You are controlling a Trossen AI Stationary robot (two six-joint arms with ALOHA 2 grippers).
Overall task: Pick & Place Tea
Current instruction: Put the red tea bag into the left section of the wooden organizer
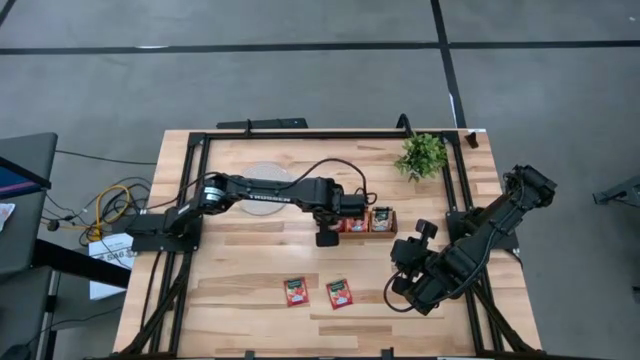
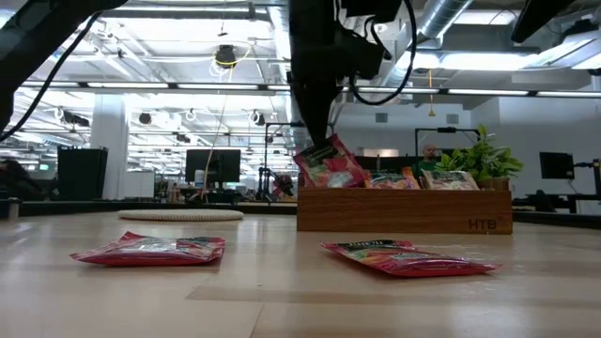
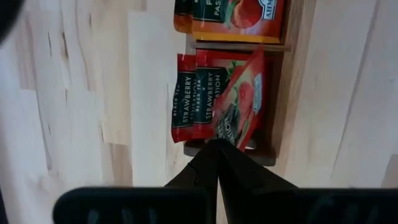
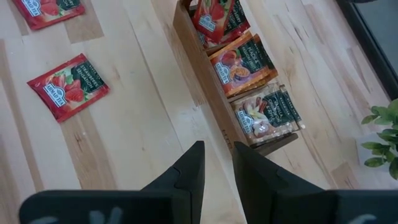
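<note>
A: From above, on the wooden counter (image 1: 250,300): left claw (image 1: 325,238) stretched out to the near end of the wooden tray (image 1: 390,232), fingers pressed together, a red sachet gripped by its corner. Right claw (image 1: 400,290) parked off toward the right edge, apart from the tray.

B: And the tea?

A: Two red sachets lying loose toward the front edge, one (image 1: 296,291) beside the other (image 1: 340,293), well apart from the tray. More packed inside the tray. Also a round pale disc (image 1: 265,175) under the left arm and a small green plant (image 1: 422,155) at the far right.

B: Level with the counter?

A: Same two loose sachets flat in the foreground. Behind them the tray, with one red sachet (image 2: 329,164) tilted up over its left end, just below the dark claw coming down from above. The claw has it by the corner. Plant behind the tray's right end.

B: Left wrist?

A: Dark fingers (image 3: 205,171) shut tight to a point, right at the tray's end wall. Strawberry sachets (image 3: 193,96) in the end compartment, one held askew across the others. An orange-printed sachet in the next compartment.

B: Right wrist?

A: Fingers (image 4: 189,168) narrowly parted, empty, hanging over bare wood beside the tray. Three compartments visible: red, orange, then a pale sachet (image 4: 268,115). Two loose red sachets off to one side.
</note>
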